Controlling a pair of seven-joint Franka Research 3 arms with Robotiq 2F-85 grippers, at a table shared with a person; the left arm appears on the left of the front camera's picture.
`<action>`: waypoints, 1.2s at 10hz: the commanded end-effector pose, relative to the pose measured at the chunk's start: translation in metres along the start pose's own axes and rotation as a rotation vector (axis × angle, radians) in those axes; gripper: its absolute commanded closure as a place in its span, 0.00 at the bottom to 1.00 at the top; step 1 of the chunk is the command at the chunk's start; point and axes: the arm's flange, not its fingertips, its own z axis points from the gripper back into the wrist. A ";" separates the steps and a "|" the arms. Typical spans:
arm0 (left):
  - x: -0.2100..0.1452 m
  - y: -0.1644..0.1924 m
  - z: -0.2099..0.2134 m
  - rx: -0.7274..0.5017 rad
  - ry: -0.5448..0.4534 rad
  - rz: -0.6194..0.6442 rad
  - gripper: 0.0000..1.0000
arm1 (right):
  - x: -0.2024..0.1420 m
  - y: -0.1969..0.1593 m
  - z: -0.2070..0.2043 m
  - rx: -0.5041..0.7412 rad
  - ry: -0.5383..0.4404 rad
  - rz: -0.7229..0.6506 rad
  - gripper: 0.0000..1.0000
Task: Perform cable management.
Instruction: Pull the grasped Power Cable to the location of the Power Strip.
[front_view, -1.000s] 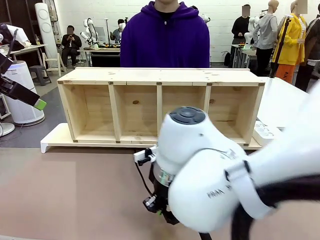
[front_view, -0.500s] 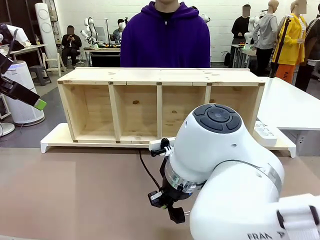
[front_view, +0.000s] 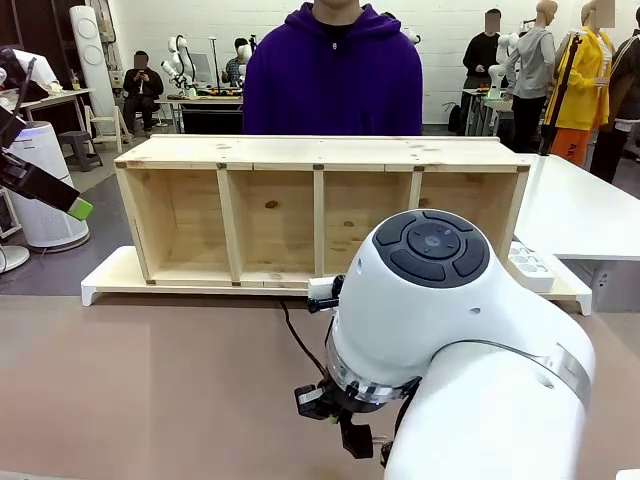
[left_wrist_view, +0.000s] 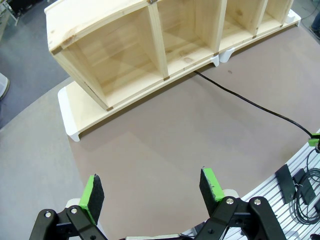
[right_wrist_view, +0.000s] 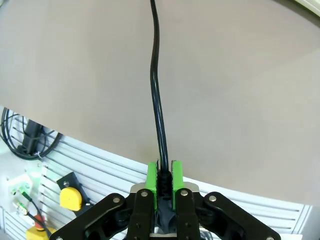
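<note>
**Front view.** The right arm (front_view: 440, 330) occupies the near right of the scene, with its wrist pointing down at the brown table (front_view: 130, 390). A wooden shelf (front_view: 320, 150) with four open compartments stands across the middle of the table on a white base board (front_view: 110, 280). A person (front_view: 332, 75) in a purple hooded top stands behind the shelf at the far side. A white power strip (front_view: 530, 265) lies on the base board at the shelf's right end. The cable (front_view: 293, 340) emerges from under the base board near its middle. It runs toward the near side and ends at the underside of the right arm's wrist.

**Left wrist view.** The left gripper (left_wrist_view: 151, 187) is spread wide, with nothing between its green pads (left_wrist_view: 91, 192). It hangs above bare table surface, apart from the cable. The shelf lies on the far side of it. The cable leaves the base board below a shelf divider and rises off the table to the right gripper in a long, gently curved line.

**Right wrist view.** The right gripper (right_wrist_view: 164, 175) is clamped on the cable. Both green pads press against the cord from either side, and no gap shows between pad and cord. From the pads the cable runs straight out over the table, then bends slightly. A slotted metal rail (right_wrist_view: 100, 165) forms the near edge of the table. A yellow button (right_wrist_view: 70, 198) sits beside that rail.
</note>
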 end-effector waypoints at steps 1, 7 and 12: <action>0.002 0.001 -0.001 0.004 -0.010 -0.007 0.00 | 0.001 0.001 0.001 0.008 -0.006 0.003 0.85; 0.002 0.001 -0.001 0.004 -0.010 -0.007 0.00 | 0.010 -0.023 0.011 -0.004 -0.016 -0.051 0.85; 0.002 0.001 -0.001 0.004 -0.010 -0.007 0.00 | 0.010 -0.135 0.085 -0.052 -0.111 -0.275 0.85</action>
